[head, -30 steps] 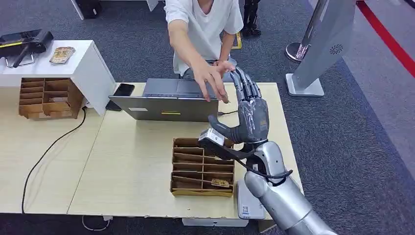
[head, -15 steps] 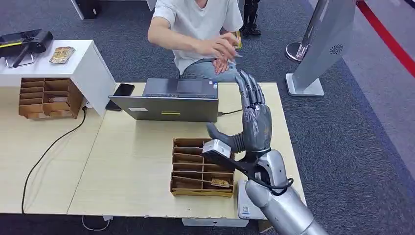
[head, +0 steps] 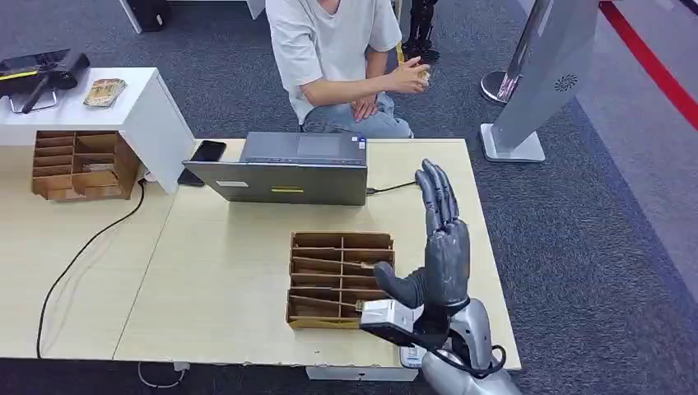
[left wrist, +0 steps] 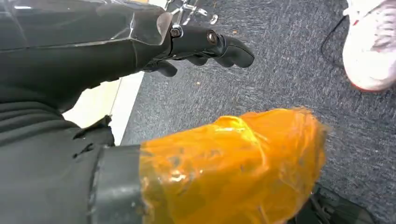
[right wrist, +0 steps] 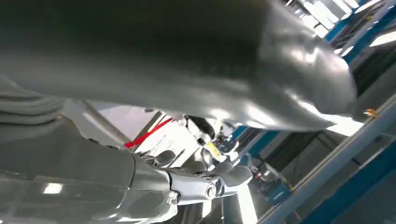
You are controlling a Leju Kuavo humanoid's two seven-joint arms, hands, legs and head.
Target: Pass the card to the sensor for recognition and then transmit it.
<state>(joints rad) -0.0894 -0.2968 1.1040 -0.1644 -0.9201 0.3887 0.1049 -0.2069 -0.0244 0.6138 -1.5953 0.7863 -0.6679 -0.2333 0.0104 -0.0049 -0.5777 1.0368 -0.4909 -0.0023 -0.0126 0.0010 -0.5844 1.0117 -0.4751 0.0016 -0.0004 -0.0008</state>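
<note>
My right hand (head: 443,247) stands upright over the table's right part, fingers straight and spread, nothing in it. In the right wrist view its fingers (right wrist: 205,183) stretch out bare against a ceiling. Across the table sits a person (head: 337,49) whose raised hand (head: 411,77) pinches a small pale thing that may be the card. A white sensor box (head: 408,356) lies at the table's front edge, mostly hidden under my right wrist. My left hand (left wrist: 201,46) hangs beside the table over grey carpet, fingers loosely bent, holding nothing.
A cardboard slot organiser (head: 340,280) sits just left of my right hand, with a card (head: 370,307) in its front slot. Behind it stand an open laptop (head: 284,169) and a phone (head: 207,151). A second organiser (head: 78,164) sits far left. A white shoe (left wrist: 373,46) is near my left hand.
My right hand has drawn back toward me, staying upright. The person's hand left my fingertips and pulled back to their side, now pinching a small thing.
</note>
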